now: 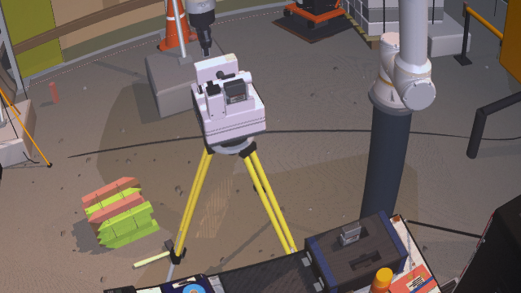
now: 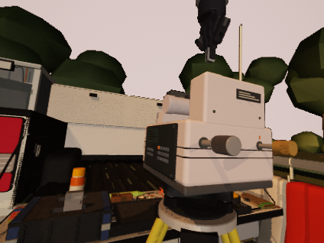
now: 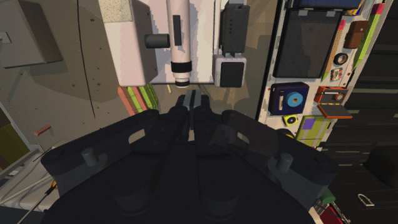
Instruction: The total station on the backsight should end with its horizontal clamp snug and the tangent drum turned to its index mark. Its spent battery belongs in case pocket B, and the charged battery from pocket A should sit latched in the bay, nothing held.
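At the centre of the site the white total station [image 1: 228, 101] sits on a yellow tripod [image 1: 236, 203]. A dark battery [image 1: 235, 91] sits in its bay on the side facing the case. A grey ribbed drum [image 2: 225, 145] and a small knob [image 2: 261, 145] stick out of the lower body. My gripper [image 1: 205, 51] hangs just above the station's top, on its far side, and it is closed with nothing in it. In the open case [image 1: 356, 250] in the foreground a grey battery [image 1: 350, 234] stands in one pocket, and the slot beside it [image 1: 365, 260] holds nothing.
The station's top block [image 2: 227, 99] lies right under my fingers, with a thin pole [image 2: 240, 51] rising behind it. A concrete block [image 1: 169, 83] and an orange cone [image 1: 176, 26] stand beyond. My arm's pedestal [image 1: 386, 158] rises to the right. Coloured stakes [image 1: 120, 211] lie on the left.
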Robot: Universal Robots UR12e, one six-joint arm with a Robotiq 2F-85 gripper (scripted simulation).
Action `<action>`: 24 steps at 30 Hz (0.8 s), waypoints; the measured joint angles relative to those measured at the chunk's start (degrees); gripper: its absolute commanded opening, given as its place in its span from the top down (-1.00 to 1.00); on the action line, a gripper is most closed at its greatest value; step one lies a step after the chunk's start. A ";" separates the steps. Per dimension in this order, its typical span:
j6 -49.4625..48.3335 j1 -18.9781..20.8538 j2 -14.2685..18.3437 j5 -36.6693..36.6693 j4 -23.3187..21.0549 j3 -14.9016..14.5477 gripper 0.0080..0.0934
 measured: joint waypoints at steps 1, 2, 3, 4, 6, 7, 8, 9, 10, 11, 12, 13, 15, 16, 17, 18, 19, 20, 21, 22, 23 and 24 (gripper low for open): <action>0.44 0.44 0.02 0.00 0.00 -0.02 1.00; 0.85 0.85 0.04 0.00 0.00 -0.04 1.00; 1.24 1.24 0.06 0.00 0.00 -0.06 1.00; 1.61 1.60 0.09 0.00 0.00 -0.09 1.00; 2.26 2.26 0.14 0.00 0.01 -0.14 1.00; 2.55 2.55 0.16 0.00 0.01 -0.17 1.00; 2.81 2.81 0.19 0.00 0.01 -0.19 1.00; 3.05 3.05 0.21 0.00 0.01 -0.22 1.00; 3.27 3.26 0.23 0.00 0.01 -0.24 1.00; 3.46 3.45 0.25 0.00 0.01 -0.26 1.00; 3.62 3.61 0.27 0.00 0.01 -0.28 1.00; 3.76 3.76 0.28 0.00 0.01 -0.29 1.00; 3.98 3.97 0.31 0.00 0.01 -0.32 1.00; 4.06 4.05 0.32 0.00 0.01 -0.33 1.00; 4.13 4.11 0.32 0.00 0.01 -0.34 1.00; 4.17 4.16 0.33 0.00 0.01 -0.34 1.00; 4.21 4.19 0.33 0.00 0.01 -0.35 1.00; 4.23 4.21 0.34 0.00 0.01 -0.35 1.00; 4.24 4.22 0.34 0.00 0.01 -0.35 1.00; 4.24 4.23 0.34 0.00 0.01 -0.35 1.00; 4.25 4.23 0.34 0.00 0.01 -0.35 1.00; 4.25 4.22 0.34 0.00 0.01 -0.35 1.00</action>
